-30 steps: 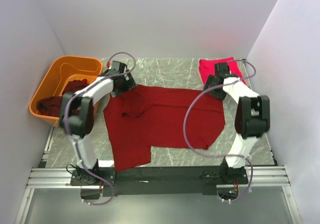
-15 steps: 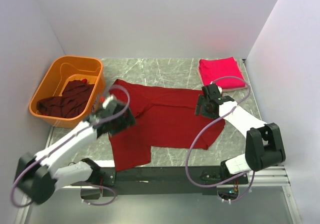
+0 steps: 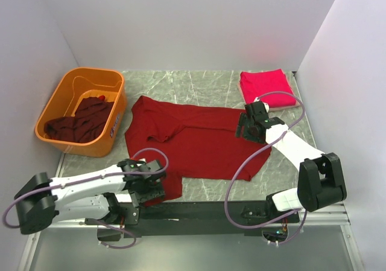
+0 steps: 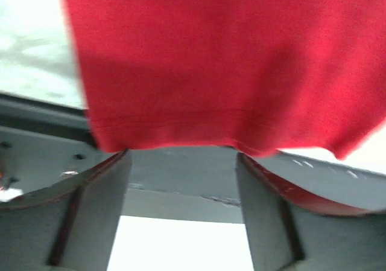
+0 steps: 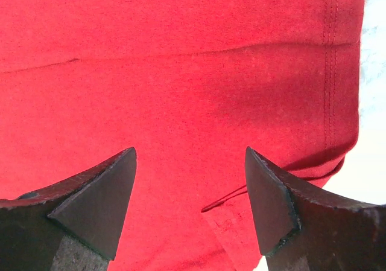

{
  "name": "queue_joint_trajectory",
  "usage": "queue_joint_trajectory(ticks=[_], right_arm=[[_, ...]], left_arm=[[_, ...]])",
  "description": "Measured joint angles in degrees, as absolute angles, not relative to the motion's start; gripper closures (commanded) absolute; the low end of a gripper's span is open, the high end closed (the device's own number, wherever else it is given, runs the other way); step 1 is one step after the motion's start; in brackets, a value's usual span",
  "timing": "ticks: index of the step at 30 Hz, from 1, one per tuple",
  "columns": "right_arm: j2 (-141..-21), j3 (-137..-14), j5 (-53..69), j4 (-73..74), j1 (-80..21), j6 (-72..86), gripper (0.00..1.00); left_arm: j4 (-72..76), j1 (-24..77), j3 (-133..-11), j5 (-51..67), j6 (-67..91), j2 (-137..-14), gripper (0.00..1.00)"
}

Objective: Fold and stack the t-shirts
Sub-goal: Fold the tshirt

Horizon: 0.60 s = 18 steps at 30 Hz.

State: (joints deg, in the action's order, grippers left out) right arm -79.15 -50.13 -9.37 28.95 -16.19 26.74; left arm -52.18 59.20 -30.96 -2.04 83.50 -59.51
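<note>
Though overhead hides it, left gripper (image 4: 181, 156) agape, at t-shirt (image 4: 229, 60) hem

1. A dark red t-shirt (image 3: 199, 144) lies spread open just right of the orange tub (image 3: 90, 78). It is mostly flat, with a small crease on the side nearest the tub. One corner reaches up close to the tub's wall, and its edges show stitched hems.
2. A crimson-pink t-shirt (image 3: 263, 85) is folded into a neat flat rectangle, well to the right of the tub and beyond the spread shirt.
3. Dark maroon t-shirts (image 3: 81, 121) lie crumpled in a heap inside the tub; their number cannot be told.
</note>
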Motion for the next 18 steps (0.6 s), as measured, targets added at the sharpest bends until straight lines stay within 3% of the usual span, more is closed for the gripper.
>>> queue_joint_trajectory(ticks=[6,13,15,18], right_arm=[[-79.2,-50.1,-9.3,28.2,-16.2,26.6,0.21],[-79.3,-49.4,-8.5,27.4,-16.2,26.3,0.22],[-79.3,-49.4,-8.5,27.2,-16.2,26.1,0.22],[-79.3,-49.3,-8.5,27.2,-16.2,26.1,0.23]], left_arm=[[-56.1,60.1,-31.6,-4.6,88.2,-64.7,0.43],[-55.9,60.1,-31.6,-9.4,92.2,-64.8,0.47],[-55.6,60.1,-31.6,-10.5,92.7,-64.9,0.54],[-54.6,60.1,-31.5,-10.8,93.3,-65.9,0.80]])
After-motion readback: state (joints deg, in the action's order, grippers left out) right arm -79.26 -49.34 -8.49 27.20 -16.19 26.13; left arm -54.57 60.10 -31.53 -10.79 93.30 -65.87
